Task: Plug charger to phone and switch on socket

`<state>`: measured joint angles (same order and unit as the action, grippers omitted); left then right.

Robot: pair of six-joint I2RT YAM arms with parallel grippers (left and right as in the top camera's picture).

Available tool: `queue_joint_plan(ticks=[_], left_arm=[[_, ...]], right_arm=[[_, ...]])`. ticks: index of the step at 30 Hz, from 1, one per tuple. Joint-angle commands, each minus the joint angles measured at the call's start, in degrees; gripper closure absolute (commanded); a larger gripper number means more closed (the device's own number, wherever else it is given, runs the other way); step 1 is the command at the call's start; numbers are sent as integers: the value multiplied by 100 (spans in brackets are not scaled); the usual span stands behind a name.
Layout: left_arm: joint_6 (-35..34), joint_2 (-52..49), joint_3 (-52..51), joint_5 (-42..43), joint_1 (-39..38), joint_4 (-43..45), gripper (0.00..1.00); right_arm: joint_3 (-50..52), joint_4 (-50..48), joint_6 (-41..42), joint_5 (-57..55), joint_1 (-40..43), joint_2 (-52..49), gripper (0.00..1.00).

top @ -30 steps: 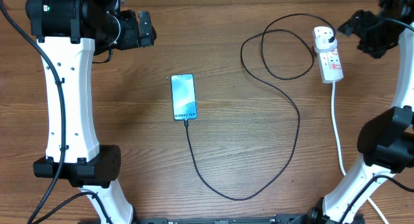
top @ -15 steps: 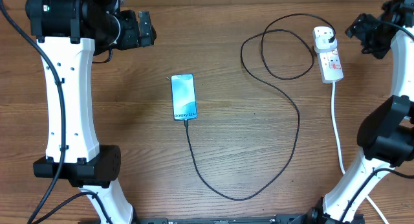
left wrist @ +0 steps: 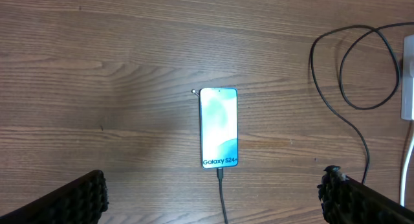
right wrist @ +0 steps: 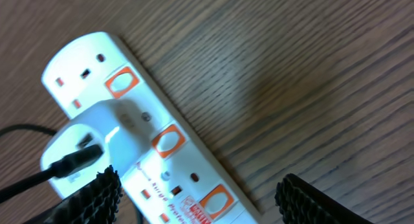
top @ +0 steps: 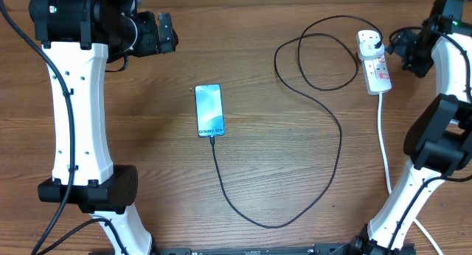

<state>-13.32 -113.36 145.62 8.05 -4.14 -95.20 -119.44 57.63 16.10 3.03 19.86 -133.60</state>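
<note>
1. Charger (top: 341, 137) tip meets the bottom edge of the phone (top: 209, 110), but I can't tell if it's fully seated. Its plug (right wrist: 90, 133) sits in the socket (right wrist: 90, 62), pretty blurry up close.
2. The socket's near end is cut off in the right wrist view, and I can't make out whether the orange switches (right wrist: 167, 141) are on or off.
3. Right gripper (right wrist: 204, 195) hangs just beside and above the socket, fingers spread, nothing held.
4. Left gripper (left wrist: 213, 179) is wide apart and empty too, well away from the phone, which shows up centred between its fingers (left wrist: 84, 198).
5. Everything lies on a brown wood-grain table (top: 295, 189). The thick white cord (top: 383, 137) runs off toward the right arm's base.
</note>
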Motion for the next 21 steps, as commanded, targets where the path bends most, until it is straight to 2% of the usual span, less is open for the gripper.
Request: queue_joint_plan(ticks=[1,21], left_arm=[[70,85,79,-63,-48,-17,0],[70,85,79,-63,-48,-20,0]], right_arm=[[20,-83,42,-243,15,-66,23],[24,-275,42,-341,15,-407,23]])
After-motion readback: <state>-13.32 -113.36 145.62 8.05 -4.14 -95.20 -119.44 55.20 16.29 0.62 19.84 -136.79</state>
